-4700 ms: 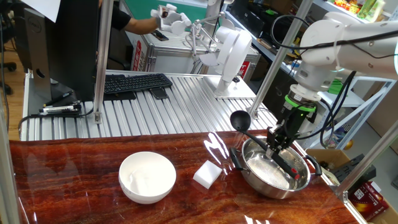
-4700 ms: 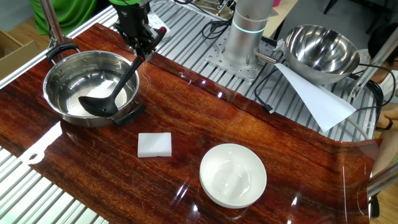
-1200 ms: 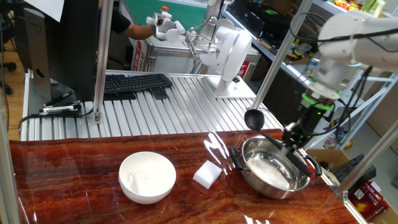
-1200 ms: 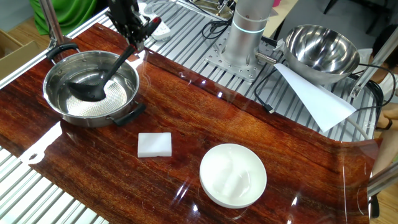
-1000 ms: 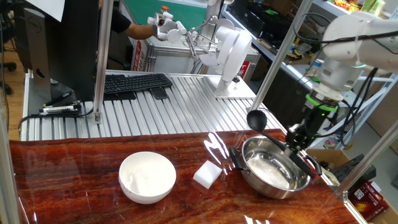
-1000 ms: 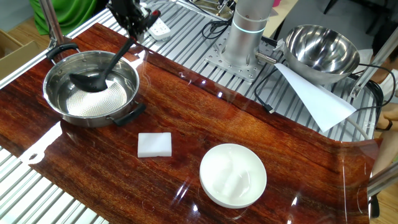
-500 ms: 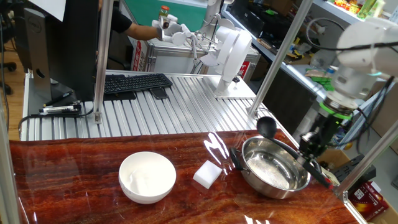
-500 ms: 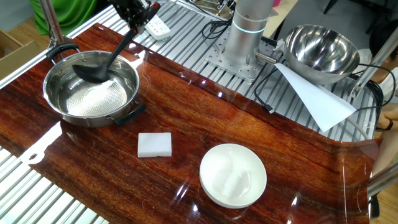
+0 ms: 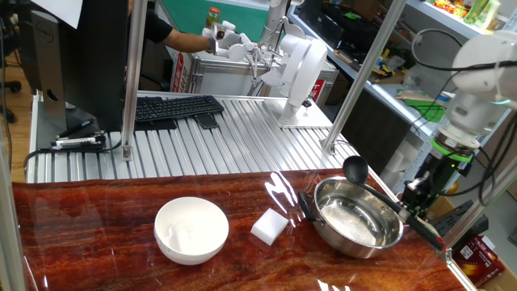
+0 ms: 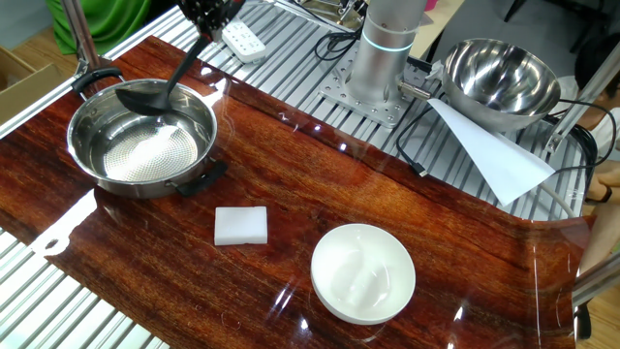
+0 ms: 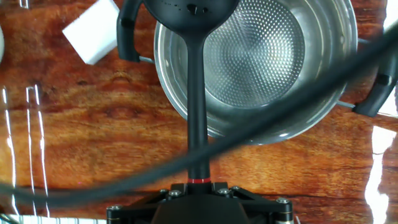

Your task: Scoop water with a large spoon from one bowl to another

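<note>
My gripper (image 9: 419, 194) is shut on the thin handle of the large spoon, a black ladle (image 9: 354, 168), beyond the table's right end. The ladle's cup (image 10: 145, 97) hangs just above the steel bowl (image 10: 79, 155), near its rim. In the hand view the ladle handle (image 11: 196, 93) runs from my gripper (image 11: 199, 186) up over the steel bowl (image 11: 273, 62), with a red mark at the grip. The white bowl (image 9: 191, 230) stands apart on the wooden table, also seen as the white bowl (image 10: 363, 273). I cannot make out water in the cup.
A white block (image 9: 269, 225) lies between the two bowls; the same white block (image 10: 241, 225) shows in the other fixed view. A second steel bowl (image 10: 499, 76), a sheet of paper (image 10: 494, 155) and the arm's base (image 10: 386, 48) stand behind the table. A dark cable (image 11: 298, 102) crosses the hand view.
The gripper has drawn back and upward from the steel bowl with the ladle. The cup has moved across above the bowl to near the rim.
</note>
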